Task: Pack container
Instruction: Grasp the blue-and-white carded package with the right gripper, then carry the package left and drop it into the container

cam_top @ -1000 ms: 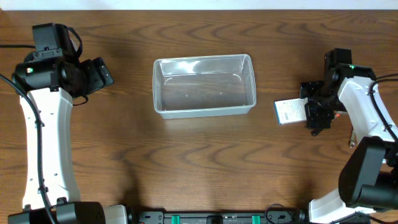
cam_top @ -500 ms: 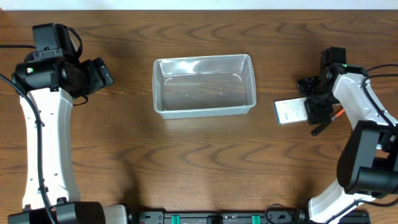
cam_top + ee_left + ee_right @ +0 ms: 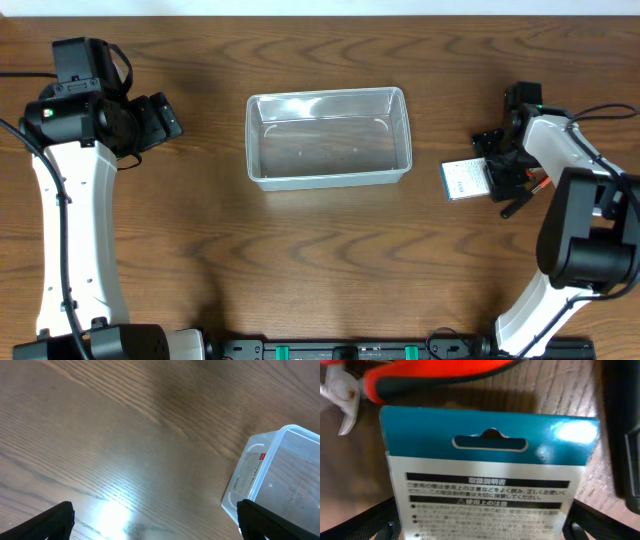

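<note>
Container (image 3: 328, 138) sits mid-tabletop (image 3: 320, 270), well apart from our right jaws, which are spread around a glossy blue-and-white card packet (image 3: 487, 455). A red-handled tool (image 3: 435, 377) lies just beyond. Our left jaws gape over woodgrain. We see clear, smooth, round-cornered plastic.

Top of container (image 3: 328, 137): we see it open, free to reach in.
Left gripper (image 3: 172, 122) to container: we see only bare table (image 3: 210, 150).
Right side: only the card packet lies toward the container.
</note>
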